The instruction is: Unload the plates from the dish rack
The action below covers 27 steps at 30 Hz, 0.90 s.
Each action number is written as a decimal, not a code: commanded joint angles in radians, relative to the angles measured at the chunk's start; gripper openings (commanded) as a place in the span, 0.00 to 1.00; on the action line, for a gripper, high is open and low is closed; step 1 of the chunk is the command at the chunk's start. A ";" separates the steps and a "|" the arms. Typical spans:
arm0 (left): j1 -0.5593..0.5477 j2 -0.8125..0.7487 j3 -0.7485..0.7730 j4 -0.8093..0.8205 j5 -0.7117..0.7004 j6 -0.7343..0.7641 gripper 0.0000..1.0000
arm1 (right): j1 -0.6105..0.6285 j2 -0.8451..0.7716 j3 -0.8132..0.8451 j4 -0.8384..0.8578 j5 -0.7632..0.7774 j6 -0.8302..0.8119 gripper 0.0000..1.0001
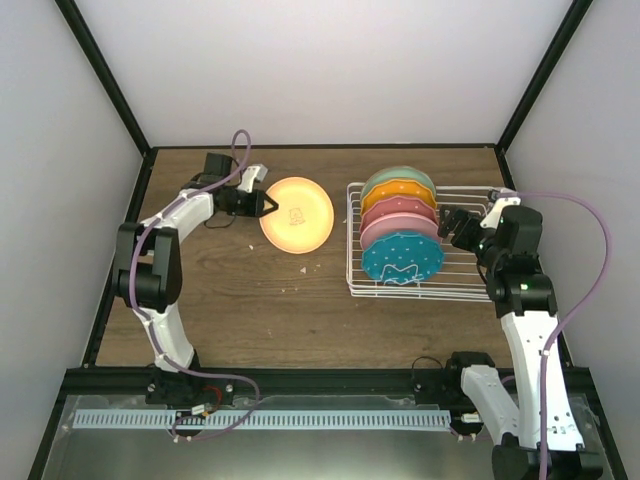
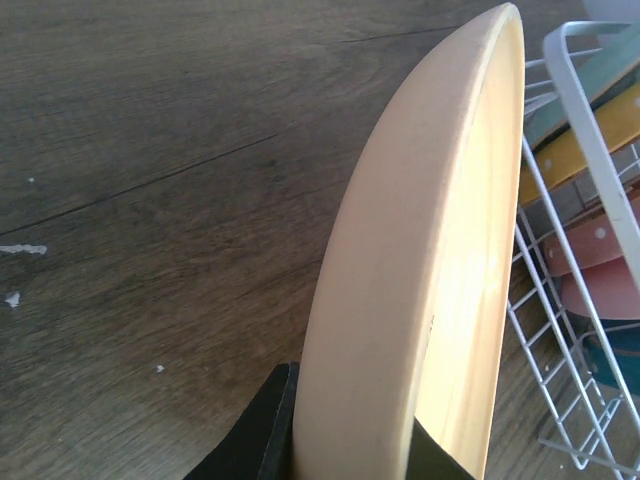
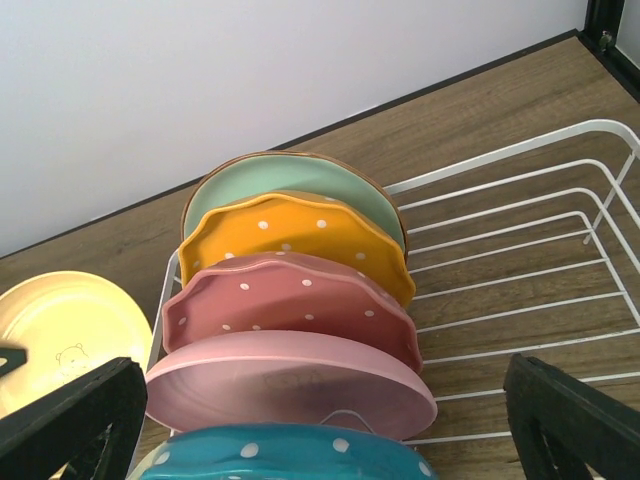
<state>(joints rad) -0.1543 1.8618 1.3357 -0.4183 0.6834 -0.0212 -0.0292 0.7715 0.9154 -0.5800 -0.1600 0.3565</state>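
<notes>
My left gripper [image 1: 265, 204] is shut on the rim of the peach plate [image 1: 297, 214], holding it just left of the dish rack [image 1: 470, 285]; the plate fills the left wrist view [image 2: 420, 280] between my black fingers [image 2: 255, 440]. In the rack stand the dotted teal plate [image 1: 402, 258], pink plate [image 1: 398, 231], dotted maroon plate [image 1: 400, 211], dotted orange plate [image 1: 400, 192] and mint green plate [image 1: 400, 177]. My right gripper [image 1: 460, 224] is open at the rack's right side, facing the plates; no plate lies between its fingers [image 3: 75, 420].
The wooden table [image 1: 240, 300] has small white specks near the peach plate. Black frame posts and white walls close in the left, back and right. The rack's right half holds no plates [image 3: 520, 250].
</notes>
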 commanded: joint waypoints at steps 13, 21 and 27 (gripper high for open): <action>0.055 0.163 0.071 -0.054 0.148 0.021 0.04 | 0.009 -0.056 0.044 -0.047 0.002 0.019 1.00; 0.055 0.230 0.099 -0.053 0.162 -0.016 0.06 | 0.009 -0.055 0.049 -0.050 -0.006 0.021 1.00; 0.055 0.257 0.117 -0.063 0.151 -0.031 0.11 | 0.009 -0.063 0.052 -0.064 0.002 0.025 1.00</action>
<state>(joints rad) -0.1017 2.1021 1.4204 -0.4820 0.8028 -0.0307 -0.0292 0.7254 0.9211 -0.6205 -0.1566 0.3729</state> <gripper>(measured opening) 0.130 0.997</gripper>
